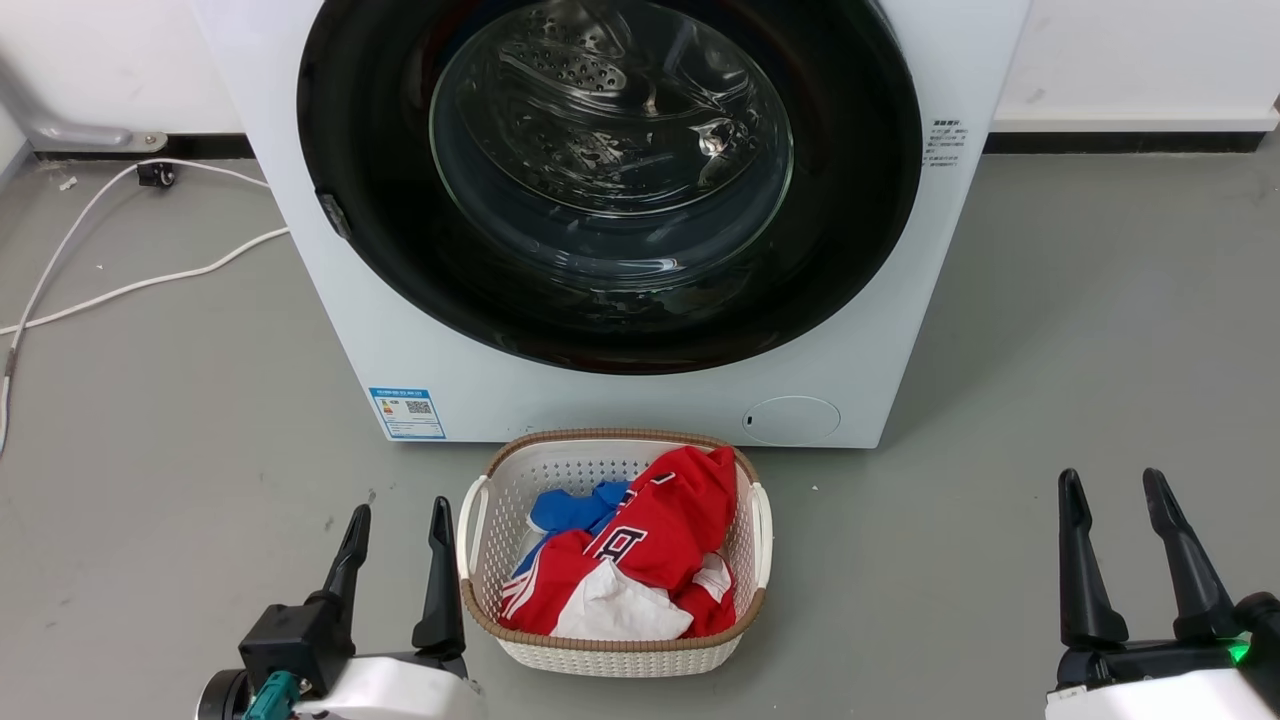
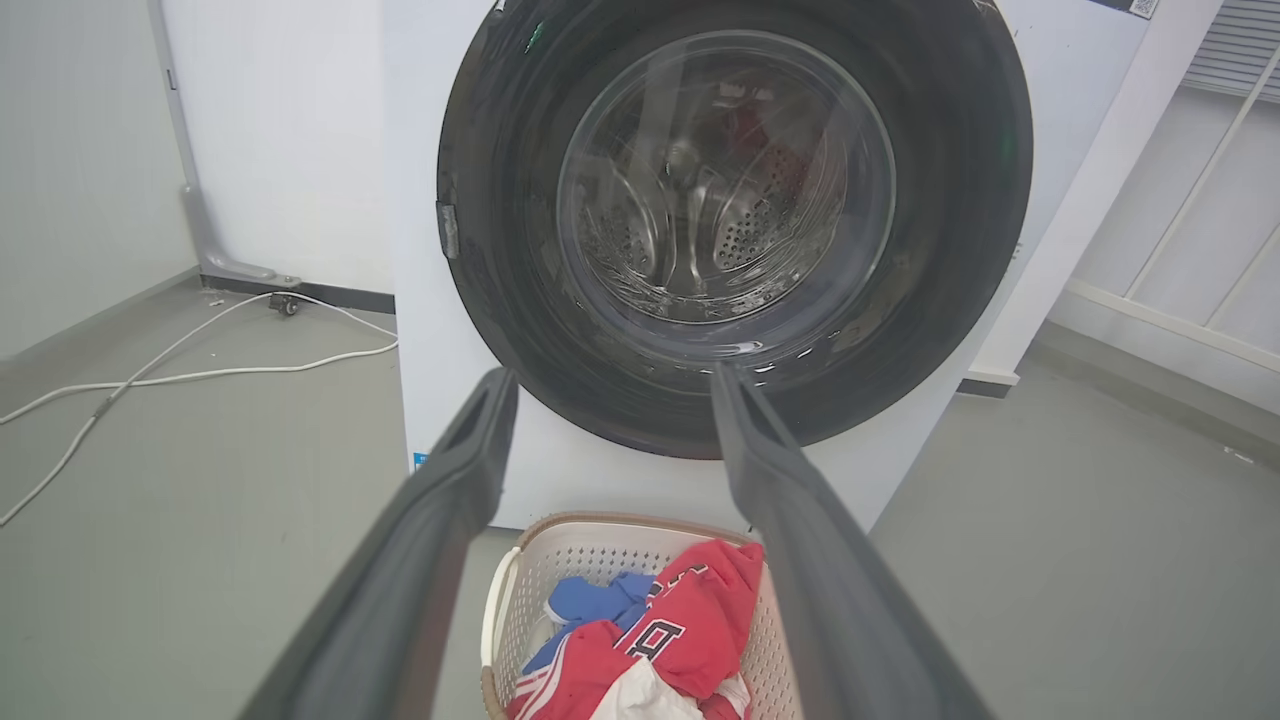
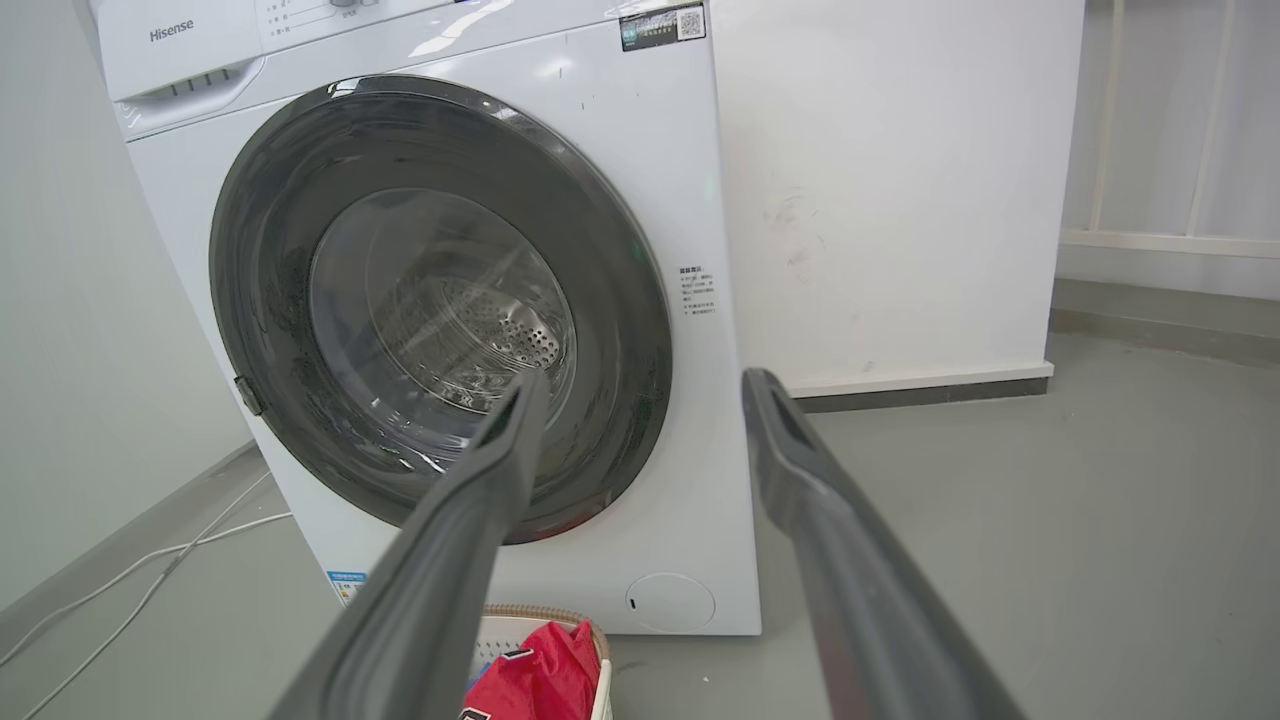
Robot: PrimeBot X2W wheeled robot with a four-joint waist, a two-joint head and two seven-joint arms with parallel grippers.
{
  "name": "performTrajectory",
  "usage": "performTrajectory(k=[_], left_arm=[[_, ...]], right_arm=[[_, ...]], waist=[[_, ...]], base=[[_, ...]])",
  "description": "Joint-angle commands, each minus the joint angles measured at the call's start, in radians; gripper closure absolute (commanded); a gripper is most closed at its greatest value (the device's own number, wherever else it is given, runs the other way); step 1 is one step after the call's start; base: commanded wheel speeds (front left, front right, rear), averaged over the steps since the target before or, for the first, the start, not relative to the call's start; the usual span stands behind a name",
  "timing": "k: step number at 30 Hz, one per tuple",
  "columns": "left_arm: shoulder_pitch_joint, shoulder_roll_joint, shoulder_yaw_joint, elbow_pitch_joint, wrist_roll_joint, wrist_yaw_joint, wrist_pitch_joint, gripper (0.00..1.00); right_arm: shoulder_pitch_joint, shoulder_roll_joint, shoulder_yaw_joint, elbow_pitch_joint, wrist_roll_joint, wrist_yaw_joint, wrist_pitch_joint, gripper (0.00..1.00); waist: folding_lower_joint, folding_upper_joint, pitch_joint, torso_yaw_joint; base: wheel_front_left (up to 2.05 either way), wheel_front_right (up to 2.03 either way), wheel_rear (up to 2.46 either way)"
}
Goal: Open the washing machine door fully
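The white washing machine (image 1: 640,410) stands straight ahead, also in the left wrist view (image 2: 440,330) and the right wrist view (image 3: 690,440). Its washing machine door (image 1: 840,250), a glossy black disc with a clear glass bowl, lies flat against the front, shut (image 2: 950,250) (image 3: 620,330). A small latch tab sits on the door's left rim. My left gripper (image 1: 400,512) is open at the lower left, my right gripper (image 1: 1113,480) open at the lower right. Both hang well short of the door with nothing between their fingers (image 2: 470,440) (image 3: 790,440).
A white laundry basket (image 1: 480,520) with red, blue and white clothes stands on the grey floor right before the machine. White cables (image 1: 150,280) trail over the floor at the left. A white wall runs behind, with a corner column to the machine's right (image 3: 900,200).
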Motion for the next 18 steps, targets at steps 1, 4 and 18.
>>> performTrajectory(k=[1, 4, 18], left_arm=[[0.005, 0.001, 0.001, -0.005, 0.018, -0.003, -0.007, 0.00], [0.010, -0.003, 0.005, -0.001, 0.036, -0.006, -0.014, 0.00], [0.026, -0.011, 0.014, 0.015, 0.123, -0.013, -0.041, 0.00]], right_arm=[[0.009, 0.001, 0.000, -0.012, -0.018, 0.002, -0.009, 0.00], [0.013, 0.001, 0.002, -0.015, -0.031, 0.002, -0.016, 0.00], [0.037, 0.002, -0.002, -0.022, -0.085, 0.002, -0.042, 0.00]], waist=[[-0.0001, 0.0000, 0.000, 0.000], [-0.0001, 0.0000, 0.000, 0.000], [-0.0001, 0.0000, -0.004, 0.002]], base=[[0.00, 0.00, 0.00], [0.00, 0.00, 0.00], [0.00, 0.00, 0.00]])
